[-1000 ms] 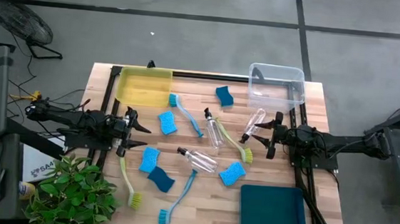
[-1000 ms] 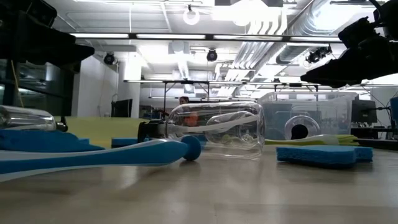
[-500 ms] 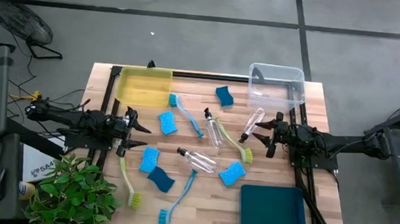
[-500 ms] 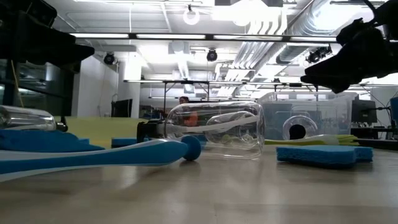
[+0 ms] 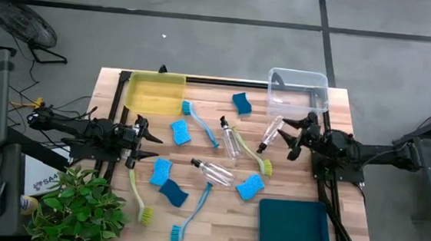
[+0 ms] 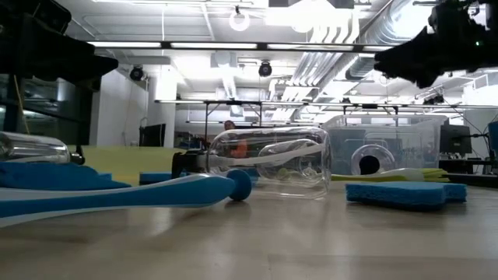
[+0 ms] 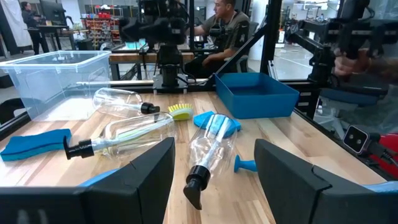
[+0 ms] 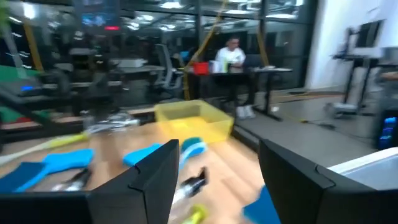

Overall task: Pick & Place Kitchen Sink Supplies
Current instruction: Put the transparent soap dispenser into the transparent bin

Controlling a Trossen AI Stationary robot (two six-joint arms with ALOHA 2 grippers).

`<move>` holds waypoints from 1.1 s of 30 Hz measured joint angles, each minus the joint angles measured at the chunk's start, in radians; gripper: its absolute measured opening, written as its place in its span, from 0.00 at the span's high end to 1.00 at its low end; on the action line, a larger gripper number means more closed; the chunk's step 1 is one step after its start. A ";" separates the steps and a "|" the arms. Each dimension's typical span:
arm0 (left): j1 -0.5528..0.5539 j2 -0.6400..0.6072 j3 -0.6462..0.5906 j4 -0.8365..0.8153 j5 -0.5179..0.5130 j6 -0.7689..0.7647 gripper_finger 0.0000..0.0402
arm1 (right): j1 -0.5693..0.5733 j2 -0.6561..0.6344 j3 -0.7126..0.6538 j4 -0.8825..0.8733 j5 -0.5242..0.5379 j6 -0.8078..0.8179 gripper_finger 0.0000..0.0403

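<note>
Clear plastic marks your nearest target: a small bottle (image 5: 273, 133) lies on its side just below the clear bin (image 5: 299, 90), touching nothing, with your right gripper (image 5: 297, 135) just beside it on the bin's right-hand side, fingers spread and empty. Its long axis slants from the bin down toward the yellow-green brush (image 5: 253, 154), so you would likely need to close across it. Your left gripper (image 5: 139, 136) waits spread, well apart from the bin, below the yellow bin (image 5: 154, 93).
</note>
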 joint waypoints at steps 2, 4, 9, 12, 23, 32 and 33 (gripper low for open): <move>0.000 0.000 0.000 0.000 0.000 0.000 0.46 | 0.000 0.016 0.032 -0.012 0.025 -0.003 0.47; 0.000 0.000 0.000 0.000 0.000 0.000 0.46 | 0.000 0.035 0.064 -0.037 0.021 -0.003 0.47; 0.000 0.000 0.000 0.000 0.000 0.000 0.46 | 0.000 0.111 0.143 -0.141 -0.067 0.005 0.47; 0.000 0.000 0.000 0.000 0.000 0.000 0.46 | 0.000 0.167 0.204 -0.234 -0.109 0.016 0.47; 0.000 0.000 0.000 0.000 0.000 0.000 0.46 | 0.000 0.437 0.499 -0.674 -0.136 -0.073 0.47; 0.000 0.000 0.000 0.000 0.000 0.000 0.46 | -0.001 0.627 0.593 -0.769 -0.079 -0.447 0.47; 0.000 0.000 0.000 0.000 0.000 0.000 0.46 | -0.001 0.649 0.593 -0.770 -0.077 -0.488 0.47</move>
